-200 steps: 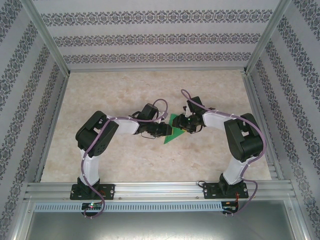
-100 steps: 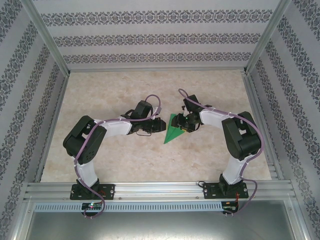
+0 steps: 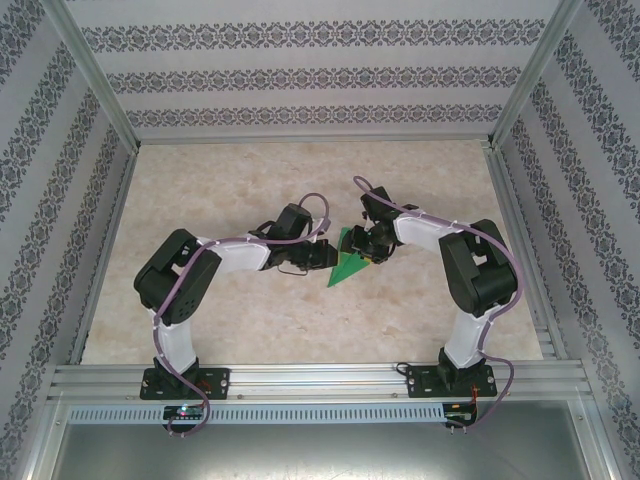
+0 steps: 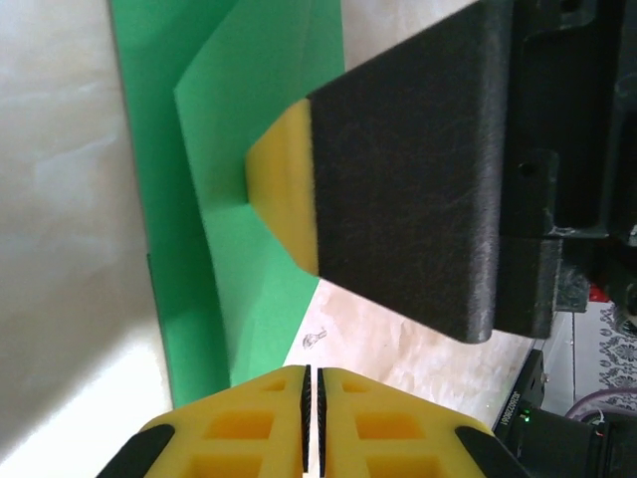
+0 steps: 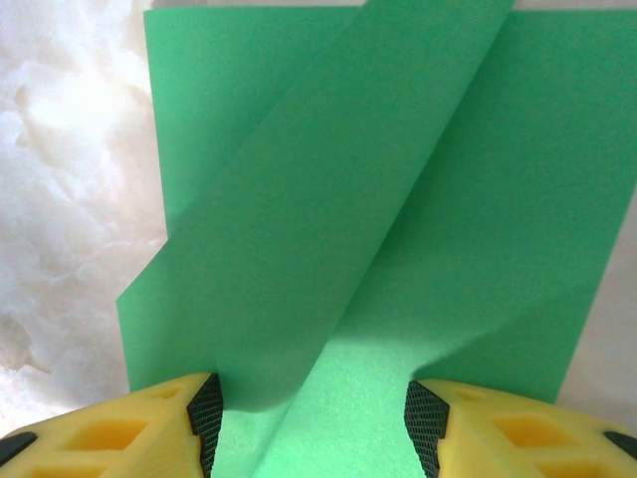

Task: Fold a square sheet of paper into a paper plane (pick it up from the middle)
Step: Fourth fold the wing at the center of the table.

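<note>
The green square sheet of paper lies near the table's middle, folded into a wedge that points toward the near left. My right gripper stands open on its far right part. In the right wrist view its fingers straddle the paper, where one creased flap rises off the layer below. My left gripper sits at the paper's left edge. In the left wrist view the left gripper is shut with nothing between its pads, just short of the paper. A black, yellow-tipped finger of the right gripper presses on the sheet.
The marble-patterned table is boxed in by patterned walls and an aluminium frame along the near edge. Both arms bend inward over the centre, with cables looping above their wrists.
The left gripper has closed. It drew back left from the paper, then returned to its left edge. The right gripper has turned slightly over the sheet.
</note>
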`<action>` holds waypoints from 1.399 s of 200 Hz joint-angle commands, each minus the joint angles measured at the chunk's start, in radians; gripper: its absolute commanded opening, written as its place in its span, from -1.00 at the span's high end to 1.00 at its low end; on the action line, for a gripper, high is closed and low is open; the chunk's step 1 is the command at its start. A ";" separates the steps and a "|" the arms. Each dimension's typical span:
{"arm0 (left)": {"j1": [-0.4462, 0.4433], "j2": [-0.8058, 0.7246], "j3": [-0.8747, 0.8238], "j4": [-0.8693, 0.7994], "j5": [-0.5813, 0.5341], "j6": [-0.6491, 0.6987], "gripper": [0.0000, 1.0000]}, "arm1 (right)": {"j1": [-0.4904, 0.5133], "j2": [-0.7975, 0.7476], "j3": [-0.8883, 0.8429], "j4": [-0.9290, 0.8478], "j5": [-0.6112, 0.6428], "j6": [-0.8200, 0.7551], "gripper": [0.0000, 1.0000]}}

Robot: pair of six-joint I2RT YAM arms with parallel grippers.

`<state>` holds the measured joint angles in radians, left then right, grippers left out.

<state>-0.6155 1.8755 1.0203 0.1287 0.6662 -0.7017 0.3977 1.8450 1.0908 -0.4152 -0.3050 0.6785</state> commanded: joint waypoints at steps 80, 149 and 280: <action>-0.016 0.088 0.086 -0.067 -0.008 0.021 0.76 | 0.015 0.134 -0.034 -0.114 0.154 0.021 -0.14; -0.017 0.115 0.124 -0.139 -0.040 0.044 0.81 | 0.018 0.159 -0.031 -0.122 0.167 0.018 -0.07; -0.017 0.137 0.129 -0.155 -0.065 0.036 0.83 | 0.036 0.232 -0.002 -0.142 0.197 0.012 -0.08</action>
<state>-0.6228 1.9896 1.1263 0.0124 0.6220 -0.6842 0.4271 1.9095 1.1694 -0.5186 -0.2325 0.6861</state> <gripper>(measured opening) 0.092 0.535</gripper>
